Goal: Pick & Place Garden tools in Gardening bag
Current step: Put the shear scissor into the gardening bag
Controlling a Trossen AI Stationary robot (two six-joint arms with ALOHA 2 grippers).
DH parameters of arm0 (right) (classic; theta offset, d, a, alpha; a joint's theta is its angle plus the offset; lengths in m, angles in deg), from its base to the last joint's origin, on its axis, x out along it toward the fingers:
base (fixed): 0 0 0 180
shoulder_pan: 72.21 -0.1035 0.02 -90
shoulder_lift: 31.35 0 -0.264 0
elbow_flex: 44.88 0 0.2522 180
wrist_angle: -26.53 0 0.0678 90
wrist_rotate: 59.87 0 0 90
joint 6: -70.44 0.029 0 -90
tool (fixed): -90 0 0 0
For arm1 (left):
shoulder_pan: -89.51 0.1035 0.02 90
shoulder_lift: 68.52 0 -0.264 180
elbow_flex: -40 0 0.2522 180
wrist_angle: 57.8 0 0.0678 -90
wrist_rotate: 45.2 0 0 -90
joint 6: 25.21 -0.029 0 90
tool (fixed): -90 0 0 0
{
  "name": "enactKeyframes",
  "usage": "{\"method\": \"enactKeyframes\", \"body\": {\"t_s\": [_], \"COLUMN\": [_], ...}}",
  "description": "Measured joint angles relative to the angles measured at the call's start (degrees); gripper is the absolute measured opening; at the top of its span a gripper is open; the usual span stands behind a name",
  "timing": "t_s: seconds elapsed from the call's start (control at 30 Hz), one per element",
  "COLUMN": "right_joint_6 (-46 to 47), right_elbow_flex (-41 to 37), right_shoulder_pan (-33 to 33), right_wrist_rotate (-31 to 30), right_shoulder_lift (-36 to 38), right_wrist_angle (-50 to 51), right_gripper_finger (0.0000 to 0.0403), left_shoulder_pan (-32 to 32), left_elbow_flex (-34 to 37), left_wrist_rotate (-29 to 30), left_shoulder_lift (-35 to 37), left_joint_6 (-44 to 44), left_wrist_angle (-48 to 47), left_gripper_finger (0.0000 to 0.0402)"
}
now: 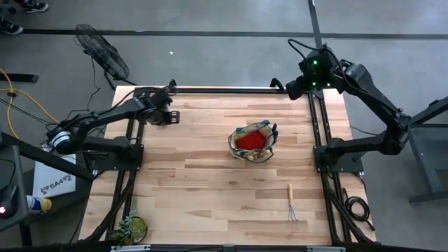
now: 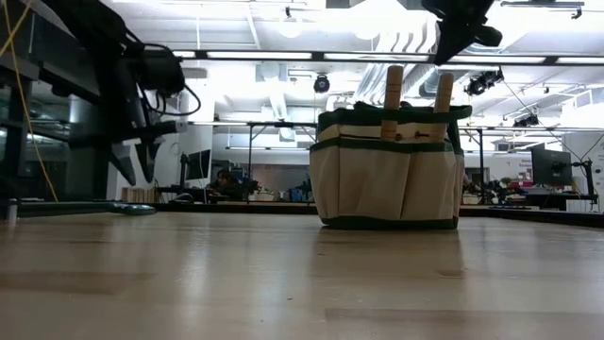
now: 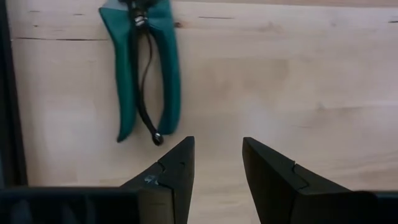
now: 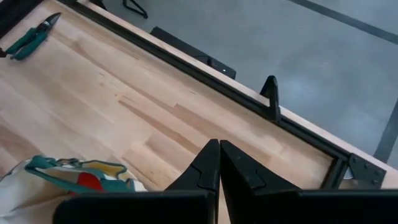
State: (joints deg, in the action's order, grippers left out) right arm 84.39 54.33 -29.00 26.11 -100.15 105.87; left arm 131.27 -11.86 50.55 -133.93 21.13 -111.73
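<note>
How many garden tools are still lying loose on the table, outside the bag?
2: the pruners under the left gripper at the table's far left corner, and the hand rake near the front right. Others may be hidden.

A pale wooden table (image 1: 210, 175) with a black metal frame fills the middle of the high view. At its near left corner sits a small leafy green plant (image 1: 131, 227). On the grey floor beyond the table's far left corner stands a round black fan (image 1: 103, 50). To the left of the table, yellow cables (image 1: 24, 98) run across the floor, and a white box with dark lettering (image 1: 52, 183) lies beside a blue and yellow can (image 1: 33, 204).
</note>
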Motion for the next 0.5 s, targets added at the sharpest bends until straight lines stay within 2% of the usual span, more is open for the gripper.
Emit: {"method": "enactKeyframes", "body": {"t_s": [0.3, 0.5], "right_joint_6": [-3.27, -4.67], "right_elbow_flex": [0.00, 0.00], "right_shoulder_pan": [3.08, 4.40], "right_wrist_rotate": [0.23, 1.00], "right_shoulder_lift": [-0.23, -0.23], "right_wrist_angle": [-0.33, -0.31], "right_gripper_finger": [0.0002, 0.0002], "left_shoulder_pan": [5.22, 5.48], "left_elbow_flex": [0.00, 0.00], "left_wrist_rotate": [1.19, 3.15], "left_shoulder_lift": [-3.94, -5.58], "left_joint_6": [-3.04, -3.06], "left_wrist_angle": [1.36, 1.46], "left_gripper_finger": [0.0132, 0.0132]}}
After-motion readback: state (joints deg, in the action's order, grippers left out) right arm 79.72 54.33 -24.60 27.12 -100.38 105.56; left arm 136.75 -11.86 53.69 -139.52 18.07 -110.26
